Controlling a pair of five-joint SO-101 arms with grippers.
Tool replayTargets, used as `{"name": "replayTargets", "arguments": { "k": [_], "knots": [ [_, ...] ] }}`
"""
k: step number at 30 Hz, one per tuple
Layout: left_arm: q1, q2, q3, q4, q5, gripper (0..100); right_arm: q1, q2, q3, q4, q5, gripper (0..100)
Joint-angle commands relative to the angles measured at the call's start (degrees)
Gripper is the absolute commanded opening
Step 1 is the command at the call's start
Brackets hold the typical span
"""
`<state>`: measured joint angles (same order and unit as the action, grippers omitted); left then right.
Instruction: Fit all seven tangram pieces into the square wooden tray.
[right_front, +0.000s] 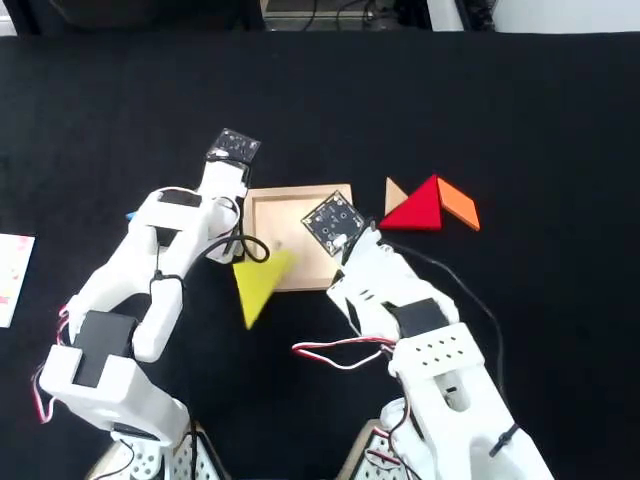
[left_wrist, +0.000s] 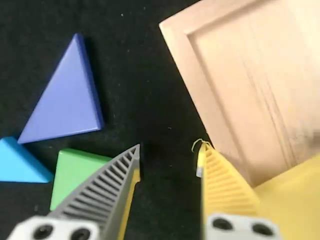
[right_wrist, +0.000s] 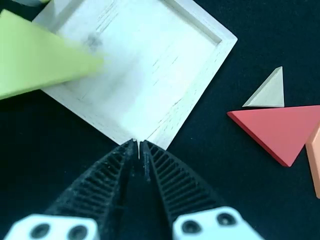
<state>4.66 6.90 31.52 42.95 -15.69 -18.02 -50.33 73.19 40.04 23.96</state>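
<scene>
The square wooden tray (right_front: 262, 206) lies at mid-table with nothing flat inside it. A yellow triangle (right_front: 259, 281) rests tilted over its near left corner, also seen as the yellow triangle (right_wrist: 40, 55). My left gripper (left_wrist: 167, 147) hangs open over bare black table just outside the tray's left rim (left_wrist: 200, 95). Beside it lie a blue triangle (left_wrist: 65, 95), a light blue piece (left_wrist: 20, 160) and a green piece (left_wrist: 75, 172). My right gripper (right_wrist: 139, 145) is shut and empty at the tray's near right corner (right_wrist: 145, 131). A red triangle (right_front: 415, 208), an orange piece (right_front: 458, 203) and a small tan triangle (right_front: 395, 192) lie to the tray's right.
A white card (right_front: 15, 270) lies at the table's left edge. The black tabletop stretches open behind the tray and to the far right. Loose cables (right_front: 340, 350) trail from the right arm near the front.
</scene>
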Motion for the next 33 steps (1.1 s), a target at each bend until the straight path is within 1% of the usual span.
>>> {"name": "replayTargets", "arguments": {
  "k": [1, 7, 9, 12, 16, 19, 21, 22, 26, 30, 33],
  "knots": [
    [1.2, -2.3, -2.5, 0.7, 1.4, 19, 3.0, -1.5, -0.6, -0.7, -0.2, 1.1],
    [1.0, -2.9, -7.3, 1.1, 1.6, 19, 5.1, -1.5, -1.2, -1.1, -0.2, 1.1],
    [-0.1, -5.5, -10.3, 3.3, 1.6, 19, 5.1, -1.5, -1.1, -1.1, -0.2, 1.1],
    [-1.8, -11.5, -16.0, 12.0, 1.0, 20, 5.1, -1.5, -1.1, -1.1, -0.2, 1.1],
    [-4.1, -19.5, -19.8, 24.5, -4.3, 20, 5.1, -1.5, -1.1, -1.1, -0.2, 1.1],
    [-4.8, -23.3, -16.5, 33.5, -5.6, 20, 6.9, -1.5, -1.3, -1.1, -0.2, 1.1],
    [-3.8, -24.9, -12.1, 37.2, -5.1, 20, 9.1, -1.5, -2.1, -1.1, -0.3, 1.1],
    [-2.3, -25.6, -9.5, 36.8, -3.8, 20, 10.3, -1.5, -2.5, -1.1, -0.4, 1.1],
    [2.2, -26.8, 0.0, 30.2, 8.1, 20, 13.2, -1.5, -2.4, -2.1, -0.6, 1.1],
    [8.5, -26.8, 8.4, 24.2, 13.6, 22, 13.8, -1.5, -0.7, -4.7, -0.3, 1.1],
    [10.9, -27.3, 11.8, 20.0, 17.7, 22, 13.8, -1.5, -0.1, -5.7, -0.3, 1.1]
  ]
}}
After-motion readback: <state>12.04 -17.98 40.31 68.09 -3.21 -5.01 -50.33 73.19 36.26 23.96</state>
